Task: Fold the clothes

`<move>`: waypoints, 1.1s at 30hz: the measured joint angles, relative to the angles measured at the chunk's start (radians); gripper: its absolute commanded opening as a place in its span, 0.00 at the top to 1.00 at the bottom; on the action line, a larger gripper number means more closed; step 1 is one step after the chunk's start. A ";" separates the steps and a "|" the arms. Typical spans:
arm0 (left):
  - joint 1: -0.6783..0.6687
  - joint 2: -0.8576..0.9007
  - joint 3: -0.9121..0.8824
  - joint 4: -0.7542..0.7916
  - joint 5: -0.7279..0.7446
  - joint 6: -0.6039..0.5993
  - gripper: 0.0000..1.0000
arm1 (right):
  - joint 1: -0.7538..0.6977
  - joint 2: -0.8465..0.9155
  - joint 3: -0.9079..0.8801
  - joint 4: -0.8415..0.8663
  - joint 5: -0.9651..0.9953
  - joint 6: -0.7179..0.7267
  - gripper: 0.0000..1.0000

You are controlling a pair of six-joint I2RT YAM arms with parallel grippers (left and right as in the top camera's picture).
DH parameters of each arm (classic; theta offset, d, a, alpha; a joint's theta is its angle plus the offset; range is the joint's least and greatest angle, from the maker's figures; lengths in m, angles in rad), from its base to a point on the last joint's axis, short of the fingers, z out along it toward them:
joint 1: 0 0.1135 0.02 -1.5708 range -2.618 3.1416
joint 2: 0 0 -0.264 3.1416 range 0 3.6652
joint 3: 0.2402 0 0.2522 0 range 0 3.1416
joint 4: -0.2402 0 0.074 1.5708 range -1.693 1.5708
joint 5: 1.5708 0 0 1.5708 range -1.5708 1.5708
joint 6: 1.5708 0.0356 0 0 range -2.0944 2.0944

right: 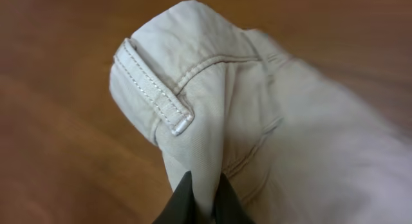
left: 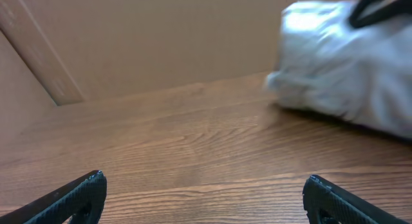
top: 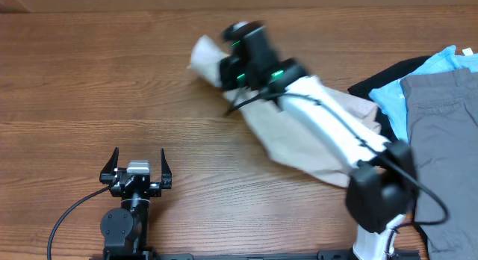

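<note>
The cream shorts [top: 314, 133] lie stretched across the table's middle right. My right gripper [top: 224, 62] is shut on a fold of them near the waistband and holds that end up at the far middle. In the right wrist view the fingers [right: 205, 197] pinch the cream cloth, with a belt loop [right: 154, 89] showing above. The shorts show blurred at the upper right of the left wrist view [left: 347, 69]. My left gripper [top: 137, 166] is open and empty over bare wood at the near left [left: 205, 197].
A pile at the right edge holds a grey garment [top: 444, 133], a light blue one [top: 396, 92] and a black one [top: 388, 72]. The right arm [top: 351, 140] crosses above the shorts. A cable [top: 71, 211] trails from the left arm.
</note>
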 measured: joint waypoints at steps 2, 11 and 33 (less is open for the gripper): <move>0.000 0.000 0.000 0.000 0.000 0.000 0.00 | 0.058 0.021 0.000 0.035 -0.006 -0.002 0.48; 0.000 0.000 0.000 0.000 0.000 0.000 0.00 | 0.108 0.005 0.013 0.029 -0.026 -0.057 0.07; 0.000 0.000 0.000 0.000 0.000 0.000 0.00 | -0.473 -0.262 0.025 -0.621 -0.022 -0.173 0.00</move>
